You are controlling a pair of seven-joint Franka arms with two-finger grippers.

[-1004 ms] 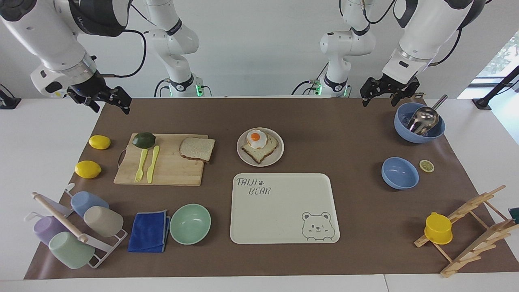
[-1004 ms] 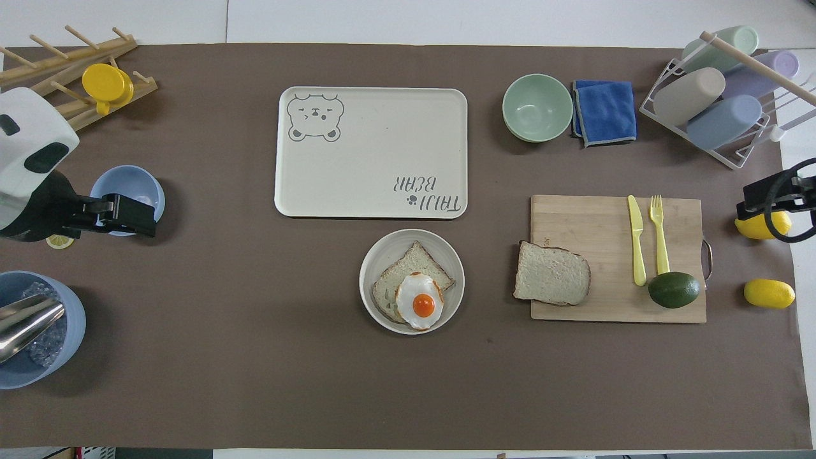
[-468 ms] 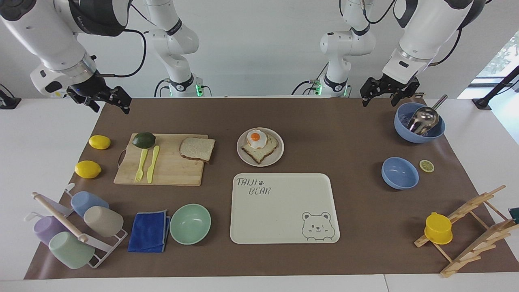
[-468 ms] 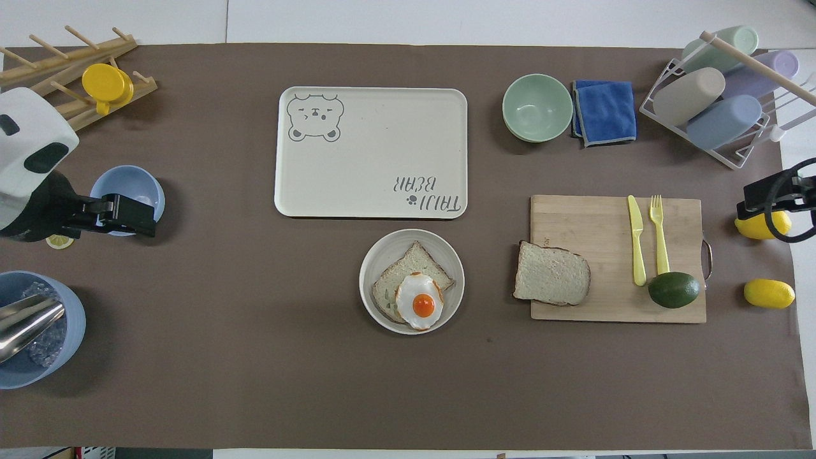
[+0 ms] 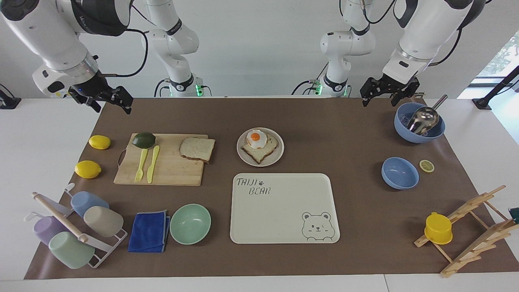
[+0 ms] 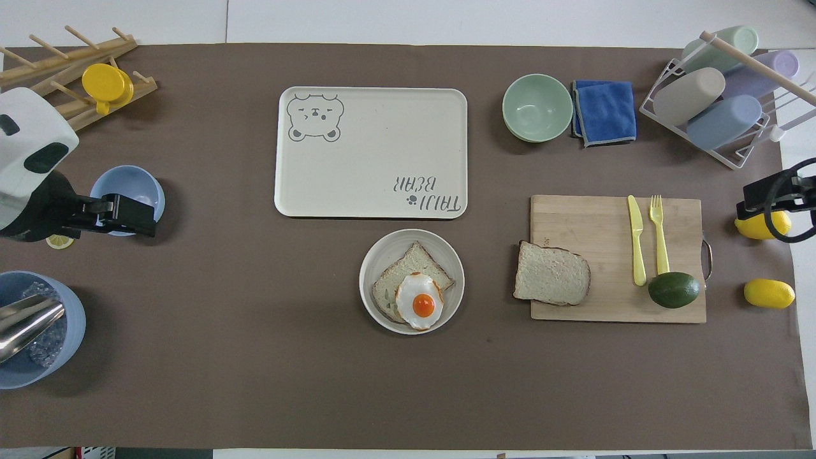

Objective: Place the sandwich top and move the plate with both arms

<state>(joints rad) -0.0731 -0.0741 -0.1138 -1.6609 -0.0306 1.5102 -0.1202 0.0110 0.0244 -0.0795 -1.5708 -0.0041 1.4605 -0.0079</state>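
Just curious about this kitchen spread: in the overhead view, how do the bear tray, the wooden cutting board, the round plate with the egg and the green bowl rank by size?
1. Bear tray
2. Cutting board, slightly smaller
3. Plate
4. Green bowl

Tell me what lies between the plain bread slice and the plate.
Nothing: only bare brown table cover separates the sandwich top, overhanging the cutting board, from the plate. The overhead view shows it best.
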